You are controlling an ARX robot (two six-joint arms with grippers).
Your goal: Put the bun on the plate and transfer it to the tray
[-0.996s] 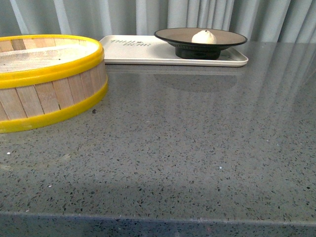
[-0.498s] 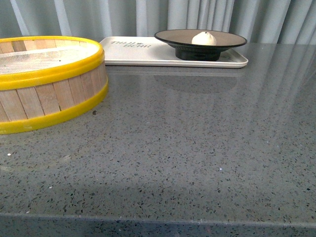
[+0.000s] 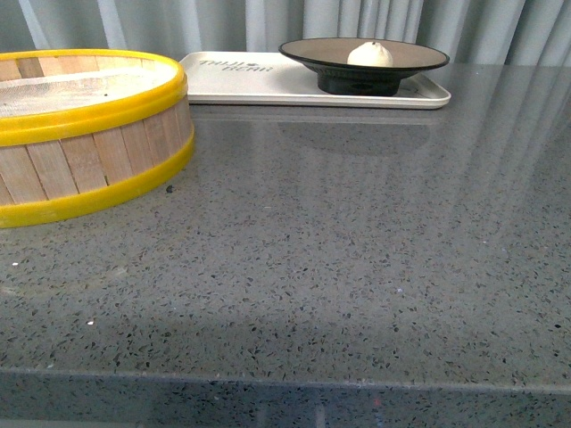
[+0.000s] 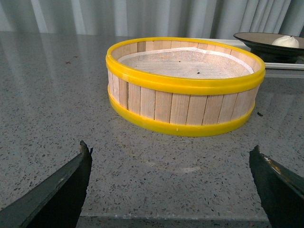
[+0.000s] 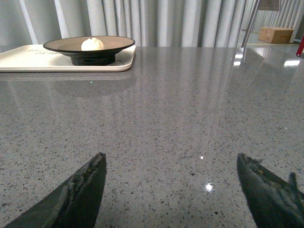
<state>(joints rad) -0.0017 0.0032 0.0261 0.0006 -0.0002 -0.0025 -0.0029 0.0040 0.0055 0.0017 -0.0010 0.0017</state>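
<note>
Bun-handling fingers (image 4: pixel 173 185) on the left and fingers (image 5: pixel 171 190) on the right are spread wide and empty over the surface (image 3: pixel 339 267); the bun (image 3: pixel 369 54) sits on the plate (image 3: pixel 419 59), which rests on the tray (image 3: pixel 241 80). Little looks left to spoil; a careless sweep could knock the steamer basket (image 4: pixel 185 85) near the left arm.

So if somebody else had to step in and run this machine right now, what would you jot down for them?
Left gripper: open, holding nothing, low over the counter in front of the steamer basket.
Right gripper: open, holding nothing, over bare counter, well short of the tray.
The bun sits on the plate, and the plate stands on the tray at the far side of the counter.
Done: bun on plate, plate on tray, both released.
Left: apparently nothing. The basket shows only its liner.
</note>
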